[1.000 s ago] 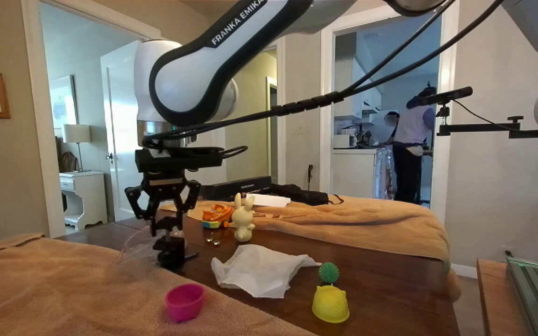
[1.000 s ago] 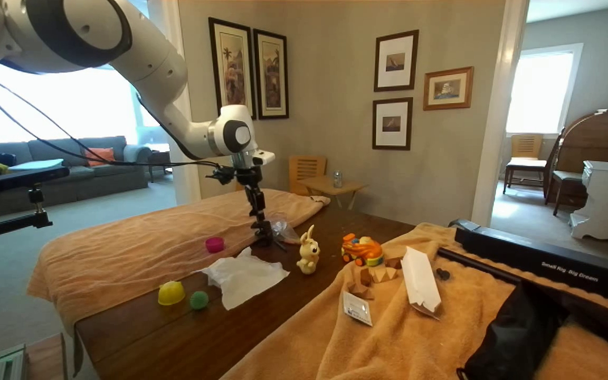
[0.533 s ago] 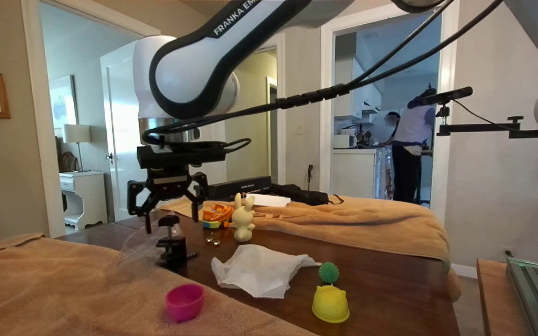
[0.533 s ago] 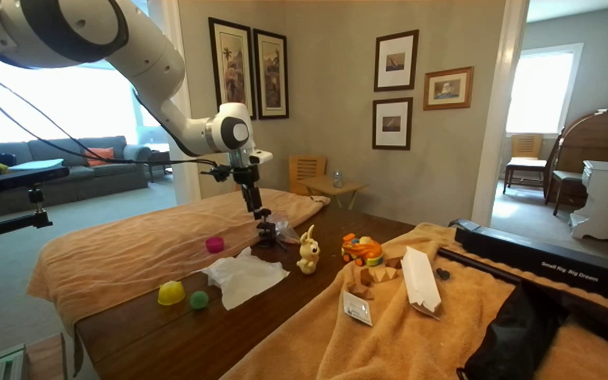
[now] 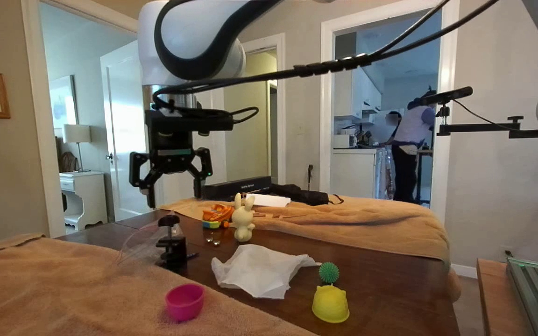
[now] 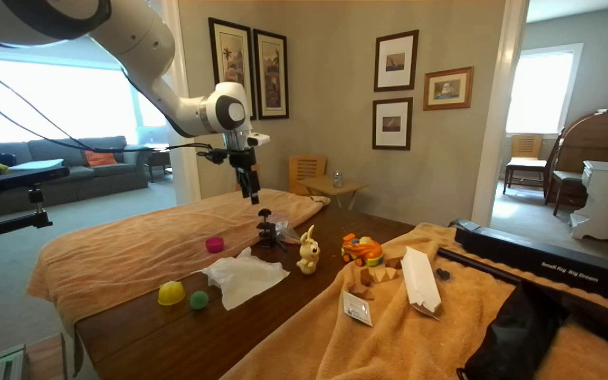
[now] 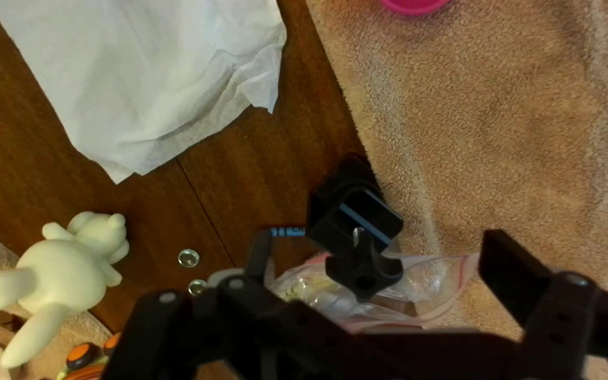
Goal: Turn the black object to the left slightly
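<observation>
Raised since the earlier frame, the gripper (image 5: 174,200) is held above the upright black clamp (image 5: 177,247), its fingers (image 5: 197,187) parted. Unmoved on the table (image 5: 390,280), the clamp is set just beside the edge of the towel (image 5: 87,289), with bare wood between it and the tissue (image 5: 262,270).

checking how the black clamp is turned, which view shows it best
The wrist view: it looks down on the black clamp, unobstructed, showing its angle. Both exterior views show it upright, from the side.
</observation>
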